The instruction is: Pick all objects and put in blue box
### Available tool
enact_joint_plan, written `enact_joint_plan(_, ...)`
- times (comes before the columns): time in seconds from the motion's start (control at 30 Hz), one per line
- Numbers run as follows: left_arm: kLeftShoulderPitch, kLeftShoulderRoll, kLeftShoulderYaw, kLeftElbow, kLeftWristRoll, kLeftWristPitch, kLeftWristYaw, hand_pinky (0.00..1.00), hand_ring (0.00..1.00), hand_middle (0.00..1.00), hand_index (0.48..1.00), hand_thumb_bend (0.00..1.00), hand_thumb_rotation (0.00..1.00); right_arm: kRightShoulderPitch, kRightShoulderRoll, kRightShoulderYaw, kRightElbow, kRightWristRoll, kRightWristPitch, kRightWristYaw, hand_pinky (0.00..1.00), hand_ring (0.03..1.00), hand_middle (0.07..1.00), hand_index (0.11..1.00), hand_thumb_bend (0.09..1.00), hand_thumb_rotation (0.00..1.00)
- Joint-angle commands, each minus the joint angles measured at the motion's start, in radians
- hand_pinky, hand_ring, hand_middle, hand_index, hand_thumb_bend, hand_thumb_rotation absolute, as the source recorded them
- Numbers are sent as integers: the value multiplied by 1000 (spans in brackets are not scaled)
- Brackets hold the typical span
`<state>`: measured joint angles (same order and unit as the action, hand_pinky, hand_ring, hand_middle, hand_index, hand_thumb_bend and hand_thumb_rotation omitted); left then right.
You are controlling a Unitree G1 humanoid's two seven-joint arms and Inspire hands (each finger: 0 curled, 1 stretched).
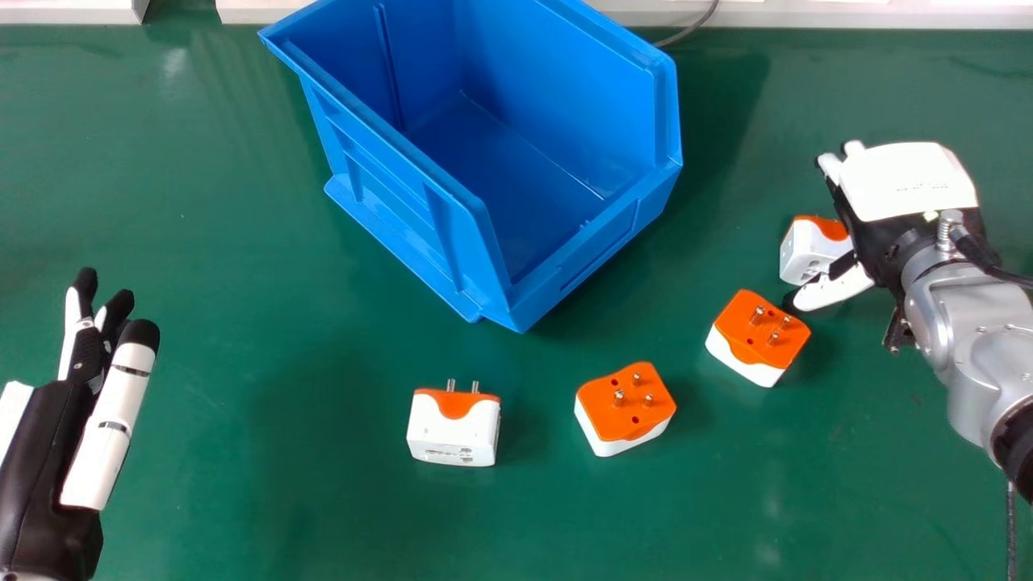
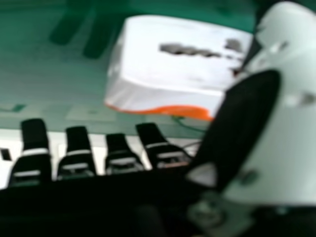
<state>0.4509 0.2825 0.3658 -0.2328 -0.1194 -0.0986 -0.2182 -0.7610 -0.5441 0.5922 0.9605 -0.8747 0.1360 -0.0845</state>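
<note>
My right hand point(image 1: 912, 186) is low over the table at the right, beside a white and orange adapter point(image 1: 805, 252) that its thumb partly covers. In the right hand view, the adapter point(image 2: 173, 64) lies between the thumb and the open fingers of the hand point(image 2: 291, 123); contact is unclear. Three more adapters rest on the table: one orange side up point(image 1: 754, 339) near the thumb, another orange side up point(image 1: 625, 407) at lower centre, and one on its side, pins toward the back, left of it. The blue box point(image 1: 403, 194) stands at the back centre. My left hand point(image 1: 109, 428) is open at the left edge.
The green table point(image 1: 242, 363) spreads around the box and adapters. White framing point(image 1: 871, 14) runs along its far edge, with a dark cable point(image 1: 692, 31) behind the box. Another cable point(image 1: 1011, 532) hangs at the lower right.
</note>
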Motion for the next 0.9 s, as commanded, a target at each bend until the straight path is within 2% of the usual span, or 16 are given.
enact_joint_plan(0.0,13,10,18,-34,-10,-9,-6,1000,1000,1000,994,361,942,7,3,-1,-15,1,0,12,791,901,953,914,532,515)
enact_joint_plan(0.13,23,12,25,-40,-11,-10,-12,1000,1000,1000,993,364,942,11,-2,-2,-30,1,1,24,781,894,947,908,506,518)
enact_joint_plan(0.37,33,10,43,-48,-18,-7,-24,1000,1000,1000,994,431,965,-1,5,9,0,-8,-16,16,754,863,910,874,433,502)
enact_joint_plan(0.4,35,9,46,-48,-20,-8,-26,1000,1000,1000,994,438,965,-9,13,12,22,-9,-23,1,713,812,852,797,448,427)
enact_joint_plan(0.43,37,8,49,-49,-23,-9,-28,1000,1000,1000,994,438,965,-14,19,13,36,-9,-27,-11,713,812,852,797,448,427)
enact_joint_plan(0.53,48,5,54,-58,-25,-10,-29,1000,1000,1000,994,453,964,-14,32,2,73,4,-52,-70,585,666,700,629,476,235)
enact_joint_plan(0.57,51,6,55,-60,-26,-11,-29,1000,1000,1000,994,453,964,-9,35,-8,78,13,-60,-91,585,666,700,629,476,235)
enact_joint_plan(0.6,55,7,58,-61,-26,-12,-29,1000,1000,1000,994,454,963,-6,38,-14,82,21,-63,-103,539,624,653,606,480,188)
enact_joint_plan(0.67,59,7,61,-65,-27,-13,-29,1000,1000,1000,994,454,963,-5,42,-19,88,29,-65,-112,539,624,653,606,480,188)
enact_joint_plan(0.73,64,8,64,-69,-26,-14,-30,1000,1000,1000,993,456,961,-3,42,-33,86,48,-70,-111,473,562,588,572,486,120)
enact_joint_plan(0.87,68,10,70,-65,-26,-18,-34,1000,1000,1000,992,458,959,-3,44,-62,92,90,-97,-108,416,502,543,550,490,61)
